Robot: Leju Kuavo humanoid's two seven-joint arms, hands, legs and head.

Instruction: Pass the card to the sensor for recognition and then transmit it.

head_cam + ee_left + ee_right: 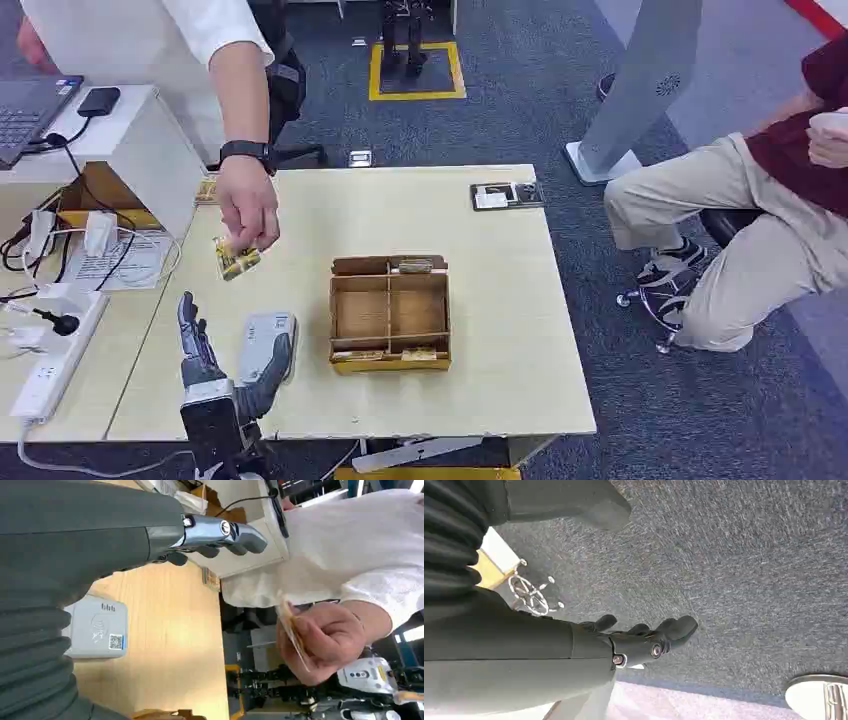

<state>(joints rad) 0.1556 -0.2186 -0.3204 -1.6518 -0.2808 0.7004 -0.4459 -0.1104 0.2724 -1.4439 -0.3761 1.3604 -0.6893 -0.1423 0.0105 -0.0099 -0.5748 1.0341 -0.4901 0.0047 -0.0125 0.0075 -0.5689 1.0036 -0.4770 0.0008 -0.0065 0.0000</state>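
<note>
You see the card (236, 259) pinched in a person's hand (247, 208) above the wooden table (500, 330), just beyond the robot's left hand (215, 358). From the head view, the card's long axis runs diagonally, its lower end toward the robot's left and its upper end toward the cardboard box (390, 313). The card shows a yellow and dark printed face, tilted rather than flat on the table.

The left hand is raised over the near table edge with its fingers apart and holding nothing. The grey sensor (262, 336) lies flat on the table immediately beside that hand, on the side toward the box.

The left wrist view gives you what the head view does not: the card (294, 632) is seen almost edge-on, a thin strip gripped between the person's fingers (320, 640), and the sensor (97, 626) shows a contactless symbol and a small QR label on its top face. The left hand's fingers (220, 532) extend toward the person, apart from the card.

The right wrist view shows the right hand (644, 640) hanging over grey carpet (749, 570), fingers extended with nothing in them. A chair base with castors (530, 591) stands nearby.
</note>
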